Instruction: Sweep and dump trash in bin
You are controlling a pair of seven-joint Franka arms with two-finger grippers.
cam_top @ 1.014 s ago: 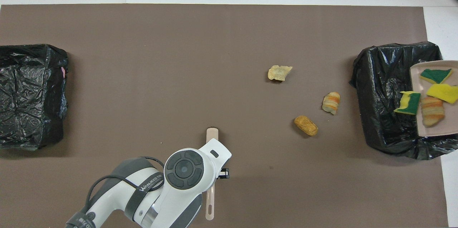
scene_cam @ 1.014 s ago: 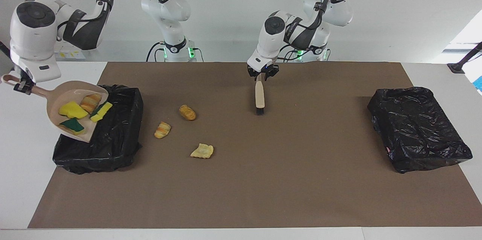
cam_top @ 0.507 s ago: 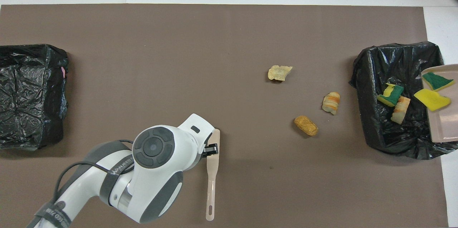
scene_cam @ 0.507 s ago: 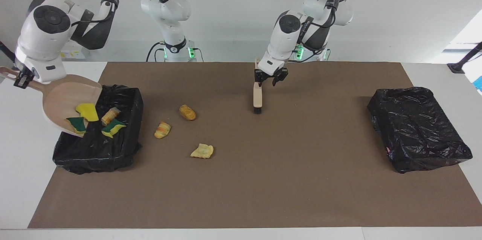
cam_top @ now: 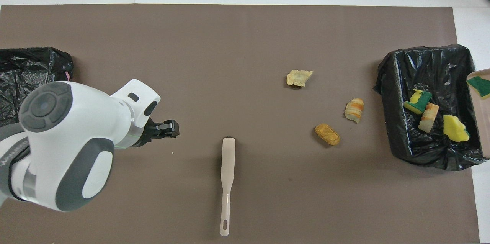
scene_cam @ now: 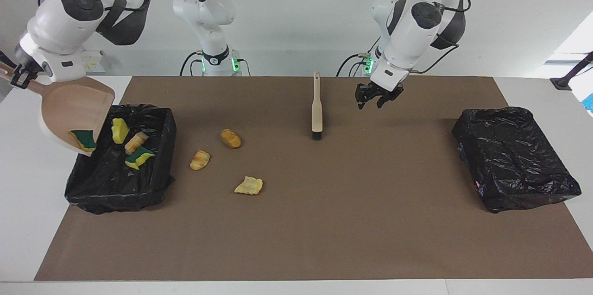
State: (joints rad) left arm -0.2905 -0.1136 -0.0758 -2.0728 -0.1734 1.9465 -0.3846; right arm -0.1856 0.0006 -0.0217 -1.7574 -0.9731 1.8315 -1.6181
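Facing view: trash split between bin and mat. Inside the black-lined bin [scene_cam: 153,179] at the right arm's end of the table, a yellow sponge [scene_cam: 119,130], a bread lump [scene_cam: 135,142] and a green-and-yellow sponge [scene_cam: 138,156], lying close together on the liner. One more green-backed sponge [scene_cam: 84,140] clinging at the lower lip of the beige dustpan [scene_cam: 69,105], tilted steeply over the bin's outer edge. Clamped on the dustpan's handle, the right gripper [scene_cam: 19,77], raised over the white table edge beside the mat. On the brown mat [scene_cam: 324,221] just beside the bin, toward the middle, three loose pieces: a golden-brown roll [scene_cam: 230,138], a striped pastry [scene_cam: 199,160], and a pale flat crust [scene_cam: 249,185] closest to the mat's edge away from the robots, all apart from one another. Near the mat's middle, toward the robots' edge, the beige brush [scene_cam: 317,109] lying flat, bristles pointing away from the robots, handle toward them, touched by nothing. Beside the brush, toward the left arm's end, the left gripper [scene_cam: 374,98] up in the air over bare mat, fingers spread apart and holding nothing. At the left arm's end of the mat, a second black-bagged bin [scene_cam: 514,156], closed over by its liner
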